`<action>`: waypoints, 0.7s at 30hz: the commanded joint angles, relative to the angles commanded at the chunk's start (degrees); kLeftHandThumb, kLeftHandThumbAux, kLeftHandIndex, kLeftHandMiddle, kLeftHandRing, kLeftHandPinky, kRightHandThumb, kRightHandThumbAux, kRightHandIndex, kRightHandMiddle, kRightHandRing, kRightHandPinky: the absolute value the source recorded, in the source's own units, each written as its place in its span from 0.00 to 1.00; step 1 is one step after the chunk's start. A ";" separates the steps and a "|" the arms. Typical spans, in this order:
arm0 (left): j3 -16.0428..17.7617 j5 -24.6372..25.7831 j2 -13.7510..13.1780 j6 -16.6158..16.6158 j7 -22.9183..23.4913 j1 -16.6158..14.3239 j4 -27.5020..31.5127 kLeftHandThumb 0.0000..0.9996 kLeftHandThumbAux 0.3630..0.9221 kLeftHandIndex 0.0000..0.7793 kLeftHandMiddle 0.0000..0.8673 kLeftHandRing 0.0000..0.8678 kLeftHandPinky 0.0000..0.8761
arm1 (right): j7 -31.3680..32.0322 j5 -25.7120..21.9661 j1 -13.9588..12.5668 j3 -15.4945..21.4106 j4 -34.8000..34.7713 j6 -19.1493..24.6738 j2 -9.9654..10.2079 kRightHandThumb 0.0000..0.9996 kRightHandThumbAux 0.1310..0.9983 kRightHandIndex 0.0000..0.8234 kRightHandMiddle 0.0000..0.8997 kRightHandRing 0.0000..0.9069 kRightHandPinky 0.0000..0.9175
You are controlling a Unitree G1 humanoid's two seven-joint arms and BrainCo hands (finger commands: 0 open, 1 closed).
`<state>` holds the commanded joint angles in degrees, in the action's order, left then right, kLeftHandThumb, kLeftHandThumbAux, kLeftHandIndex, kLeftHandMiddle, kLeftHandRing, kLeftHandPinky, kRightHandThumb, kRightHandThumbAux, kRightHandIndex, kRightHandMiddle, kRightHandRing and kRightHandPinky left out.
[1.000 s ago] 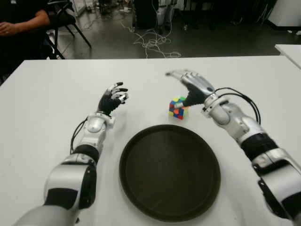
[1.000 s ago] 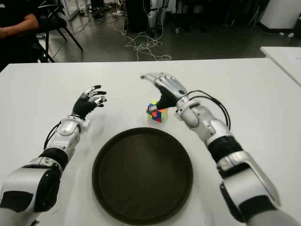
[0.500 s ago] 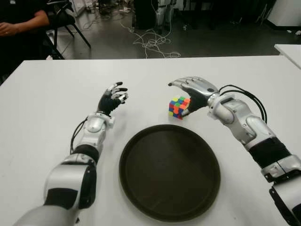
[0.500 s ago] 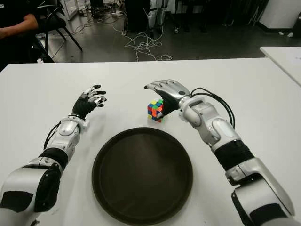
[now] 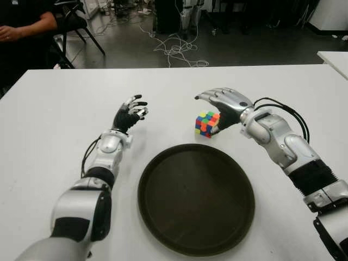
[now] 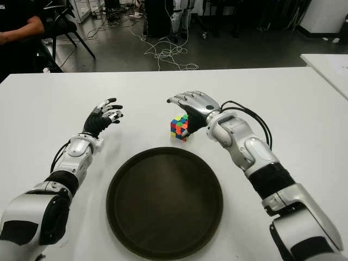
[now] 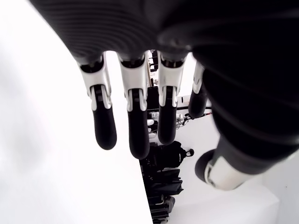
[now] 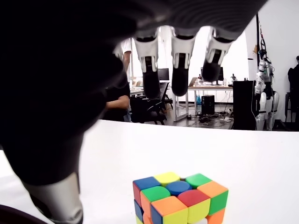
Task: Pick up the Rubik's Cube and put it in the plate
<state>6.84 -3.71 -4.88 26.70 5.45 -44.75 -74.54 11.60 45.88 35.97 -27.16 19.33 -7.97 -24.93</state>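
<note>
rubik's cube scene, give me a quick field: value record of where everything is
cube: Rubik's Cube on the white table, just beyond the plate's far rim
plate: dark round plate, nothing in it
right hand: right hand at the cube's right side, fingers arched over it, not closed on it
left hand: left hand left of the cube, fingers relaxed, holding nothing
task state: cube not yet lifted

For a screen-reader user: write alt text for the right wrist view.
The right hand hovers open over a multicoloured cube on a white table, three fingers hanging above it and the thumb down beside it, none touching. Behind the table is a room with desks, chairs and a seated person.
</note>
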 joint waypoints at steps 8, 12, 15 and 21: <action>0.14 0.13 0.10 -0.15 -0.07 -0.02 -0.03 0.38 0.63 0.21 0.32 0.37 0.40 | -1.56 0.42 -0.04 0.27 0.55 1.54 0.60 0.00 0.76 0.12 0.15 0.13 0.10; -0.10 -0.16 0.05 -0.02 -0.45 -0.01 0.00 0.37 0.62 0.21 0.32 0.37 0.40 | -5.76 1.06 -0.40 1.11 2.11 6.26 3.46 0.00 0.75 0.12 0.15 0.14 0.11; -0.12 -0.14 0.03 0.11 -0.32 -0.02 0.01 0.36 0.61 0.21 0.32 0.37 0.40 | -10.29 1.37 -0.86 1.69 3.92 9.66 5.90 0.00 0.76 0.13 0.16 0.16 0.12; -0.07 -0.02 0.02 0.25 -0.12 0.00 0.02 0.37 0.61 0.21 0.32 0.37 0.41 | -13.66 1.46 -1.42 2.14 3.72 13.49 7.54 0.00 0.79 0.16 0.18 0.19 0.14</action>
<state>6.77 -3.73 -4.86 26.95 5.33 -44.75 -74.52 -2.06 47.33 34.55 -25.01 23.04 5.52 -17.39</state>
